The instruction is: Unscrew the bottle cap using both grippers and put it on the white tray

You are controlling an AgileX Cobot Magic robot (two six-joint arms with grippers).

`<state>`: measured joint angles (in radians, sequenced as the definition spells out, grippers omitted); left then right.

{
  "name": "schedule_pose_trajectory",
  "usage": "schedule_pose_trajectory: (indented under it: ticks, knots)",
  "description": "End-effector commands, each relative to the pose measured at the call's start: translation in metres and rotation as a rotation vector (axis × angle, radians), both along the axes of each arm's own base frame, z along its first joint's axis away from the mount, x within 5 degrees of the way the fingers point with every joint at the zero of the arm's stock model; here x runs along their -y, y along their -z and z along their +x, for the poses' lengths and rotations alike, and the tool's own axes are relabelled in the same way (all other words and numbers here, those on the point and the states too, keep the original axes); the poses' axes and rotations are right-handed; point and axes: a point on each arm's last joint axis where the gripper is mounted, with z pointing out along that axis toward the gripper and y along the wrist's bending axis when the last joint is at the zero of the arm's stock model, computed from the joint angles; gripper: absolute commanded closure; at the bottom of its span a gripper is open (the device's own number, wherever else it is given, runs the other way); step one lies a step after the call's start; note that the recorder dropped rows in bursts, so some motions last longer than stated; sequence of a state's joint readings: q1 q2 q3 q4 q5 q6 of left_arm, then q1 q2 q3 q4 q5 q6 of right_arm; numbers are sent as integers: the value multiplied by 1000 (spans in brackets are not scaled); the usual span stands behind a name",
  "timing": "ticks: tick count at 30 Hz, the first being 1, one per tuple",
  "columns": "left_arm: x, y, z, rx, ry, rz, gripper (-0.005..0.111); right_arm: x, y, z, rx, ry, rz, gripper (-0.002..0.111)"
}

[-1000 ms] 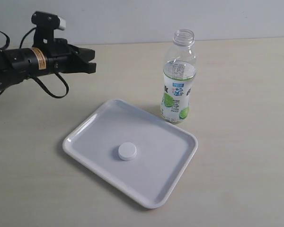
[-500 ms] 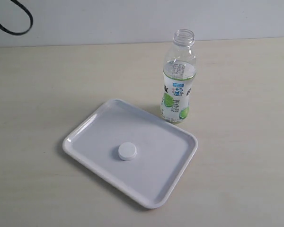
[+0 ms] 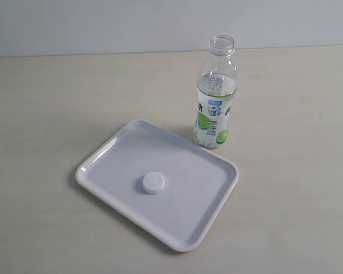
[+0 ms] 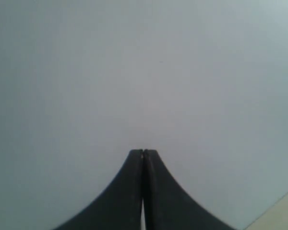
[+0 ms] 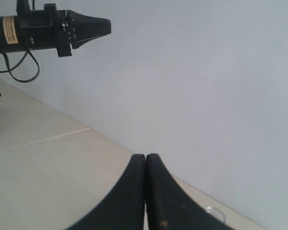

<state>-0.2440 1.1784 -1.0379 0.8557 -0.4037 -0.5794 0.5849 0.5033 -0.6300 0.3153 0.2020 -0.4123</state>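
Bottle cap [image 3: 153,182] sits flat mid white tray [image 3: 111,149], with the open bottle [image 3: 215,114] upright just beside it. My left gripper [image 4: 143,158] and right gripper [image 5: 145,160] are both clenched empty. Looks done to me, I'd just park the arms.

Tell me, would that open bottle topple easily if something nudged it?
Probably: the bottle stands tall and narrow, so a high nudge would likely tip it. Its clear plastic probably dents when squeezed. Lying down, its round body may roll.
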Motion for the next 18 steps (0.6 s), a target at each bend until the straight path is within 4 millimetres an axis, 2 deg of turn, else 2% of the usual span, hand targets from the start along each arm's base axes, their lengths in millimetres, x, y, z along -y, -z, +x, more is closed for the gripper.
schedule_pose_trajectory:
  ticks: [1,5,9,15,18]
  knots:
    - [-37,-6,-27,-229,-287,-177,107,0,1,0,8,1,1,108]
    - [-71,5,-62,-420,-568,-321,107,0,1,0,7,1,3,108]
    - [-91,18,-103,-492,-706,-381,107,0,1,0,7,1,3,108]
    - [-105,30,-158,-406,-677,-453,107,0,1,0,8,1,1,108]
    - [-108,37,-173,-386,-660,-483,107,0,1,0,7,1,3,108]
